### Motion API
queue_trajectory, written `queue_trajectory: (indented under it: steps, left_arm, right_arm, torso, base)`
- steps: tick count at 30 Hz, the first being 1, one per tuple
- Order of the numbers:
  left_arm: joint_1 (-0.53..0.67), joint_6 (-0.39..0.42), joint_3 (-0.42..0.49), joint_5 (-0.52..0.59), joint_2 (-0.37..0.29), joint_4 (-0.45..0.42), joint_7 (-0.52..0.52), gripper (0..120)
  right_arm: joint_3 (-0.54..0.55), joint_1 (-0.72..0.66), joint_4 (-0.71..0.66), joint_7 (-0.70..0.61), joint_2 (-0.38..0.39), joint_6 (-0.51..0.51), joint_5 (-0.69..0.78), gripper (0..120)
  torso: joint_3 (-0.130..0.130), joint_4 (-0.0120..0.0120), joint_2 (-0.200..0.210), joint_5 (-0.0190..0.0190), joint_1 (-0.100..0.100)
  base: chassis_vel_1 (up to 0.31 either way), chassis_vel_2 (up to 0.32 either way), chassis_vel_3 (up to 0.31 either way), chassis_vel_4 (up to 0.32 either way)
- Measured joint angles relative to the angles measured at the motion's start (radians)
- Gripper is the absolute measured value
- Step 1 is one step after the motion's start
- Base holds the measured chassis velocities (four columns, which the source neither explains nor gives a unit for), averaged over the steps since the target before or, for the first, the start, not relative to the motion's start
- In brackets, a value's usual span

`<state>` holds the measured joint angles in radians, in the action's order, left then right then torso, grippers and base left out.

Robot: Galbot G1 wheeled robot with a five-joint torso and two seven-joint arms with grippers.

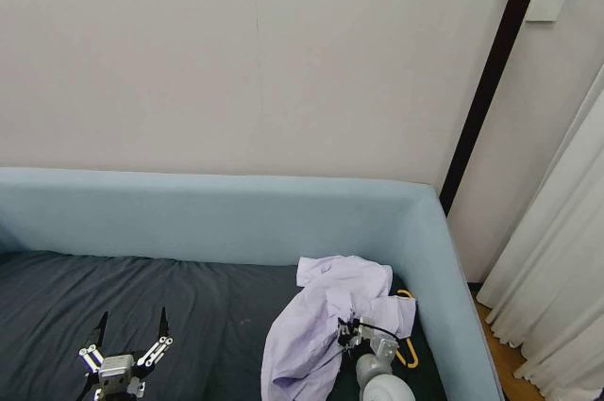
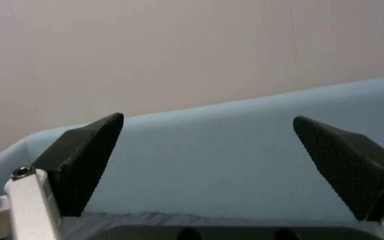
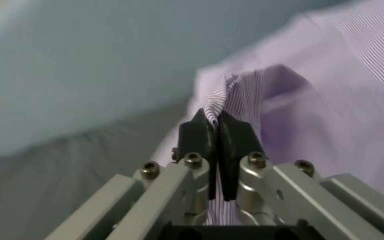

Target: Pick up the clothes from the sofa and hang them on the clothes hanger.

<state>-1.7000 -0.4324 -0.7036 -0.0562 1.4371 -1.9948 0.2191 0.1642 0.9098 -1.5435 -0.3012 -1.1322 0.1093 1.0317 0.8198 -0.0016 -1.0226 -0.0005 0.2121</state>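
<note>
A pale lilac striped shirt lies bunched on the dark seat at the right end of the light-blue sofa. My right gripper is shut on a raised fold of the shirt, the cloth pinched between its black fingertips. A yellow hanger hook peeks out beside the shirt near the sofa's right arm. My left gripper hovers open over the bare seat at the lower left, its fingers spread wide facing the sofa back.
The sofa's right arm borders the shirt closely. White curtains and a dark door frame stand to the right. A plain wall rises behind the sofa. The dark seat cushion stretches between the two grippers.
</note>
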Motion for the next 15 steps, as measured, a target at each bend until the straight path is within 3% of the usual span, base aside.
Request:
queue_trajectory:
  steps: [5, 12, 15]
  left_arm:
    - [-0.002, 0.000, -0.001, 0.002, 0.003, -0.013, 0.002, 100]
    - [-0.007, 0.000, -0.006, 0.003, 0.008, -0.028, 0.004, 100]
    - [-0.010, 0.000, -0.014, 0.005, 0.010, -0.036, 0.006, 100]
  right_arm:
    - [-0.043, -0.119, -0.133, 0.168, 0.043, 0.063, 0.052, 0]
    - [-0.074, -0.333, -0.224, 0.255, 0.089, 0.069, 0.166, 0]
    - [-0.066, -0.494, -0.221, 0.264, 0.124, 0.058, 0.244, 0]
  torso:
    - [0.000, 0.0004, 0.000, 0.0000, 0.000]
    - [0.000, 0.0006, 0.000, 0.0003, 0.000]
    - [0.000, 0.0004, 0.000, -0.0005, 0.000]
  base:
    - [0.000, 0.000, 0.000, 0.000]
    - [0.000, 0.000, 0.000, 0.000]
    - [0.000, 0.000, 0.000, 0.000]
